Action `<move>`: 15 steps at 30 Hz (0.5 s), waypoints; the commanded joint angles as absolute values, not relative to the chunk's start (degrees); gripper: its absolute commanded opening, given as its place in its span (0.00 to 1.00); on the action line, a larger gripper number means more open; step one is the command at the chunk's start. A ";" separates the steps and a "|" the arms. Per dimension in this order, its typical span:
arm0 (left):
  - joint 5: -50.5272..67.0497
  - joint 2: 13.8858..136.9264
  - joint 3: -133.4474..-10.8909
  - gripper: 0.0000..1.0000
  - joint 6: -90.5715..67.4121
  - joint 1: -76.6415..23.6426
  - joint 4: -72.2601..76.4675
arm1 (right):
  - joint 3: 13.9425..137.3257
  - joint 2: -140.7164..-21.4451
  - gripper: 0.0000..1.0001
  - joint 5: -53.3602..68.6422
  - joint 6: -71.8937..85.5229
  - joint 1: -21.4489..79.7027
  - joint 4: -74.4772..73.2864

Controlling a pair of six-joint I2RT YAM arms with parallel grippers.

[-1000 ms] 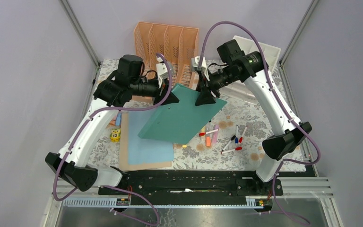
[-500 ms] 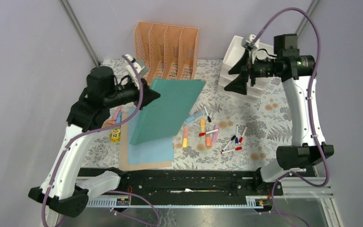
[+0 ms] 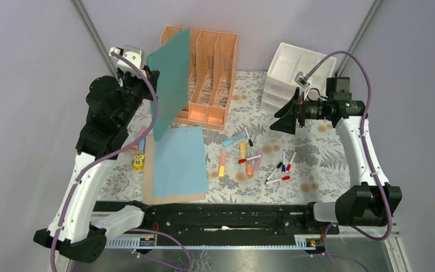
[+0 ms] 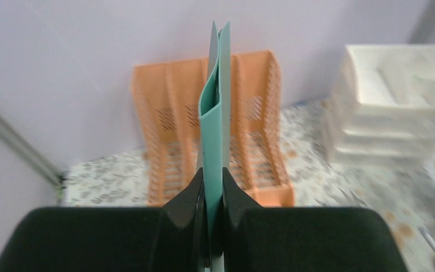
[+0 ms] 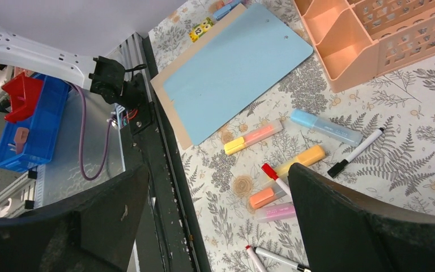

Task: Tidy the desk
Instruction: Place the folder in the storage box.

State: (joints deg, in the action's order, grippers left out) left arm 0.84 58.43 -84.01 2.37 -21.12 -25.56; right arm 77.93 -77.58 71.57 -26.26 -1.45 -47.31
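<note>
We see the left claw (image 4: 212, 190) gripping a teal folder (image 4: 213, 130) upright before the peach rack (image 4: 257, 130), the right claw (image 3: 285, 117) wide open.

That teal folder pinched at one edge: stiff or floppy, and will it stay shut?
Probably fairly stiff: the teal folder stands upright from the left gripper without drooping. Its leaves gape at the far end, so it may splay open.
</note>
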 commanded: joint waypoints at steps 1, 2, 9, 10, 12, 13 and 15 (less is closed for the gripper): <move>-10.88 61.59 -84.66 0.00 6.33 -18.50 -8.41 | 73.80 -73.33 1.00 75.51 -19.87 -1.69 -36.30; -11.30 62.54 -84.58 0.00 6.88 -17.39 -6.96 | 72.76 -73.00 1.00 75.64 -19.01 -1.75 -35.01; -4.05 66.60 -80.16 0.00 4.63 -6.39 6.44 | 69.46 -71.83 1.00 76.23 -16.74 -1.85 -32.08; -2.19 67.31 -79.72 0.00 4.23 -4.94 8.38 | 69.29 -71.81 1.00 76.23 -16.74 -1.85 -32.08; 1.42 69.17 -79.67 0.00 3.29 -3.00 10.99 | 69.17 -71.91 1.00 76.23 -16.74 -1.85 -32.08; 2.85 70.20 -80.02 0.00 2.71 -2.24 11.81 | 69.10 -72.09 1.00 76.23 -16.74 -1.85 -32.08; 5.33 72.26 -80.79 0.00 1.81 -1.11 12.97 | 69.12 -72.43 1.00 76.23 -16.74 -1.90 -32.08</move>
State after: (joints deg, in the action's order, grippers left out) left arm -2.26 70.02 -79.24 4.12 -3.07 -0.16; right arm 69.01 -73.54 74.50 -17.67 -1.56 -34.30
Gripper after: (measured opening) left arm 0.111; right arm 0.994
